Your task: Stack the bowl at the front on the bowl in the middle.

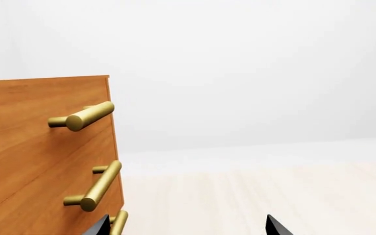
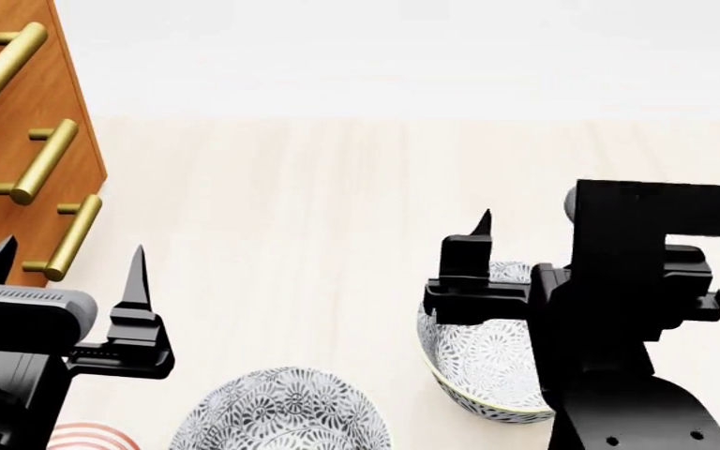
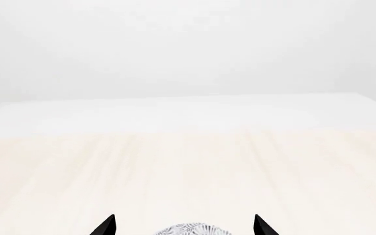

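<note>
Where wall meets floor (image 3: 188, 166), pale wood.

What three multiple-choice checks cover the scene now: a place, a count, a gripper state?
1. What lies directly by the right gripper?
A. a grey-and-white floral bowl
B. a red-ringed white plate
C. a wooden drawer cabinet

2. How many brass bar handles does the cabinet show in the head view?
A. one
B. three
C. five

3. How is the left gripper?
A. shut on a bowl
B. shut on a handle
C. open and empty

Key:
1 A, the grey-and-white floral bowl sits under the right gripper.
2 B, three brass bar handles line the wooden drawer cabinet.
3 C, the left gripper has its fingers spread, with nothing between them.
</note>
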Available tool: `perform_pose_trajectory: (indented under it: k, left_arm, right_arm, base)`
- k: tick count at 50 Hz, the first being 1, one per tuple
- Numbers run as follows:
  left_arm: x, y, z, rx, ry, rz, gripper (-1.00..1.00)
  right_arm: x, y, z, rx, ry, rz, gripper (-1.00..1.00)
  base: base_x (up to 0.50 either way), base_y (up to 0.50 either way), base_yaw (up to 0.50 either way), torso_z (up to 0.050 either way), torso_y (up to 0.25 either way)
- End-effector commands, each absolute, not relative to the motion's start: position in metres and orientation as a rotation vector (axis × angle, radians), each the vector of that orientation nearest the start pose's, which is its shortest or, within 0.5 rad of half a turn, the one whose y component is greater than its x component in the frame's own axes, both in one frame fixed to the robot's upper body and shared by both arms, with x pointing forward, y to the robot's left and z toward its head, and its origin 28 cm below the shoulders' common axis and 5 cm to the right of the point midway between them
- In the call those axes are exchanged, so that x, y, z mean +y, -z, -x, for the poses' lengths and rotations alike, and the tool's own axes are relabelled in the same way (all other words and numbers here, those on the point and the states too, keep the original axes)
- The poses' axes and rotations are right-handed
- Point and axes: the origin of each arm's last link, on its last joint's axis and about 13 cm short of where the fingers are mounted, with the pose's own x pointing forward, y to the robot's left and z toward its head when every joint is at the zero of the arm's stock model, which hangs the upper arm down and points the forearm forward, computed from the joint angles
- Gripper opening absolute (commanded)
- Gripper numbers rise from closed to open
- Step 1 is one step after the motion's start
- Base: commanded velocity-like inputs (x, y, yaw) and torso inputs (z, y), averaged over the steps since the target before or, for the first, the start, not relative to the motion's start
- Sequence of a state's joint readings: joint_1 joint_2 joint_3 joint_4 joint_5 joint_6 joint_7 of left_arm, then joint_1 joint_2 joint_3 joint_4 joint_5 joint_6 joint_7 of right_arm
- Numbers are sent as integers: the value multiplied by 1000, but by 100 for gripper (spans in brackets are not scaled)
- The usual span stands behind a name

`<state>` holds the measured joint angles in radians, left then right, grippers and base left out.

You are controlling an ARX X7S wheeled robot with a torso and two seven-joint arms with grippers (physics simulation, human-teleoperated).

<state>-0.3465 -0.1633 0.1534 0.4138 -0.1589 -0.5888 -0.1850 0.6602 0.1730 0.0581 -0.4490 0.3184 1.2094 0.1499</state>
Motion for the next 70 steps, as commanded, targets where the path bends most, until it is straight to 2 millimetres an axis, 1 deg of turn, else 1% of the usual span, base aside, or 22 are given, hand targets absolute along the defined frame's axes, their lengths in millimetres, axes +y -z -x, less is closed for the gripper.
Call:
perform_pose_trajectory:
  k: [1, 3, 5, 11, 16, 21, 26, 27, 28, 29, 42, 56, 70]
  left_arm:
    - [202, -136, -260, -144, 24, -63, 100]
    - [202, -136, -260, -143, 23, -62, 100]
    - [202, -136, -261, -140, 24, -63, 100]
    - [201, -135, -260, -137, 27, -66, 100]
    - [201, -135, -260, -136, 28, -68, 100]
    - [201, -134, -260, -133, 27, -69, 100]
    - [200, -133, -260, -131, 29, -70, 100]
    - [201, -134, -259, -132, 29, -69, 100]
    - [201, -134, -259, -132, 28, -70, 100]
    - [200, -133, -258, -133, 32, -79, 100]
    - [200, -131, -259, -129, 32, -80, 100]
    - [200, -130, -259, -121, 33, -83, 100]
    - [202, -127, -260, -111, 28, -86, 100]
  right_arm:
    - [-144, -230, -298, 251, 46, -92, 100]
    - [-145, -230, -300, 271, 42, -98, 100]
    - [-150, -227, -311, 322, 74, -78, 100]
    - [-157, -228, -323, 378, 80, -99, 100]
    - [-166, -220, -333, 431, 94, -142, 100]
    - [-175, -210, -337, 466, 106, -182, 100]
    - [-179, -203, -338, 489, 120, -196, 100]
    - [-182, -196, -340, 515, 135, -207, 100]
    - [-183, -194, -340, 521, 139, -209, 100]
    - [-194, -161, -343, 606, 176, -240, 100]
    - [-195, -156, -346, 631, 184, -244, 100]
    - [-190, -131, -348, 737, 78, -231, 100]
    - [-192, -122, -351, 761, 95, -251, 100]
  base:
    - [0, 0, 0, 0, 0]
    - [0, 0, 0, 0, 0]
    - [0, 0, 0, 0, 0]
    - [0, 0, 0, 0, 0]
    - [0, 0, 0, 0, 0]
    - [0, 0, 0, 0, 0]
    - [0, 0, 0, 0, 0]
    - [0, 0, 0, 0, 0]
    - [0, 0, 0, 0, 0]
    - [0, 0, 0, 0, 0]
    - [0, 0, 0, 0, 0]
    - [0, 0, 0, 0, 0]
    - [0, 0, 0, 0, 0]
